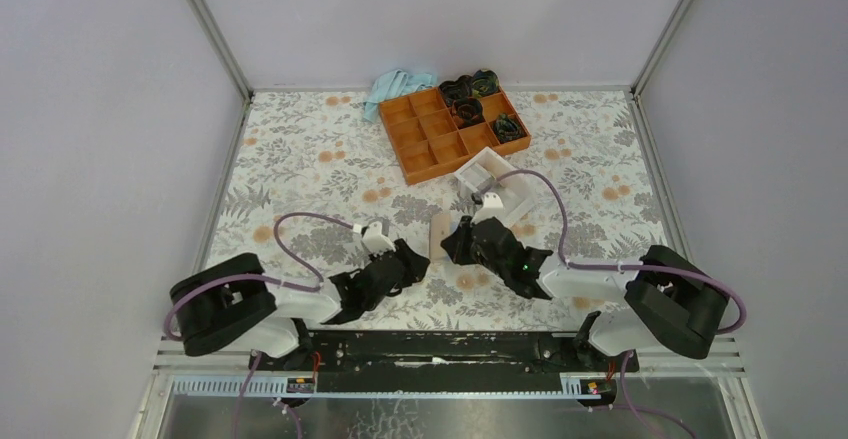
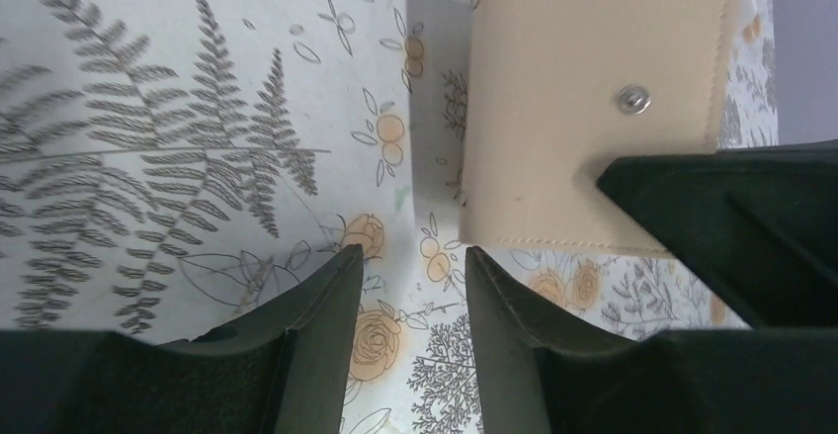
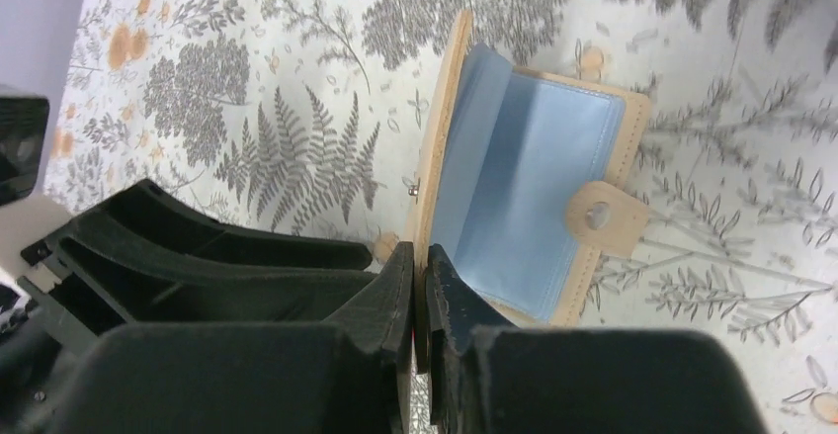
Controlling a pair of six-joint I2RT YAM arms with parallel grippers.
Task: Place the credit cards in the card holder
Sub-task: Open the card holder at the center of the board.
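**poster1:** While the card holder (image 1: 438, 237) sits between the two arms on the flowery tabletop (image 1: 300, 159), what's each hand doing?

**poster2:** right hand (image 3: 420, 256) is pressed nearly together, pinching the edge of one tan flap so it stands up on edge; the other flap lies flat on the tabletop with its snap tab (image 3: 601, 218) folded over it; inside looks light blue, can't tell if that's a card or lining tbh

**poster1:** and the left one?

**poster2:** left hand (image 2: 405, 256) is spread a bit, nothing between the fingers; tips sit just beside the holder's near edge, can't tell if they touch it

**poster1:** anything else around?

**poster2:** orange tray (image 1: 450, 134) further back, well apart from the holder; blue cloth (image 1: 395, 87) at its far corner
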